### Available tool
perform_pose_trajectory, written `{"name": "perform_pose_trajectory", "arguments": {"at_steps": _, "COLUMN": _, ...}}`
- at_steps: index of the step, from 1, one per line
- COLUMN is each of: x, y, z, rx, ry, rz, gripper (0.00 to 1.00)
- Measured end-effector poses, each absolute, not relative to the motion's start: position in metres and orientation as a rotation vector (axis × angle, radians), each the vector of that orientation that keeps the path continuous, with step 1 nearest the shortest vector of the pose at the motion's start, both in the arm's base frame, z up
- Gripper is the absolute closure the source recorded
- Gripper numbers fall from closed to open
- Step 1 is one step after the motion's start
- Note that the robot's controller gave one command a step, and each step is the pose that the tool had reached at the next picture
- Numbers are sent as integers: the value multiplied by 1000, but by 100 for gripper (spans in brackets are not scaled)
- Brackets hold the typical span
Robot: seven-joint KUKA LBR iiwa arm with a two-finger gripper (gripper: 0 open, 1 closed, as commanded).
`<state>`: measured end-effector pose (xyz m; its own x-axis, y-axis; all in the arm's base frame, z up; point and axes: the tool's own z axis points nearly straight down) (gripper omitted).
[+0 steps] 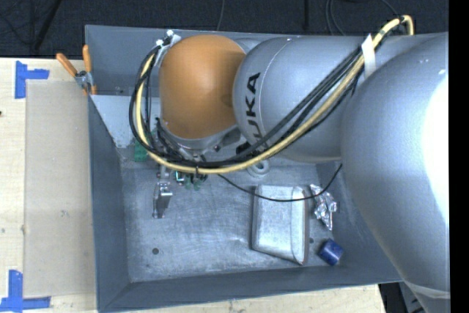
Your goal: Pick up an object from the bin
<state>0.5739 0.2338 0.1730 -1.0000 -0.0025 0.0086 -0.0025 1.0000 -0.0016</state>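
Your gripper (161,199) hangs low in the left part of the bin (107,223), over what looks like bare floor. I cannot tell whether it is spread or pressed together, because the wrist and its orange cover (194,88) hide most of it. Nothing shows in its grasp.

The things to pick lie elsewhere. A small green bit (138,153) sits against the left slope, just beside the wrist. A flat clear packet (278,229), a crumpled piece of foil (323,207) and a little blue cap (330,252) lie together at the right, well apart from the gripper.

- **Empty grasp:** the likeliest failure is closing where it is now, since nothing seems to lie beneath it.
- **Scraping the floor:** pushing lower could drag it along the metal.
- **Knocking the green bit:** it is so near the wrist that a sideways move could push it up the slope instead of catching it.
- **Slipping off the packet:** it lies flat and probably offers little edge to pinch.
- **Snagged cables:** the looped cables (139,106) hang close to the left wall and might catch there.
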Motion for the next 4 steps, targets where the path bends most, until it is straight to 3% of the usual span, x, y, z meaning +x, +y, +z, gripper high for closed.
{"name": "perform_pose_trajectory", "arguments": {"at_steps": 1, "x": 604, "y": 230, "z": 83, "rx": 62, "ry": -3135, "rz": 4, "gripper": 0}}
{"name": "perform_pose_trajectory", "arguments": {"at_steps": 2, "x": 619, "y": 173, "z": 74, "rx": 202, "ry": -3134, "rz": 5, "gripper": 0}}
{"name": "perform_pose_trajectory", "arguments": {"at_steps": 3, "x": 616, "y": 97, "z": 73, "rx": 67, "ry": -3146, "rz": -4, "gripper": 0}}
{"name": "perform_pose_trajectory", "arguments": {"at_steps": 4, "x": 623, "y": 113, "z": 73, "rx": -39, "ry": -3140, "rz": 5, "gripper": 0}}
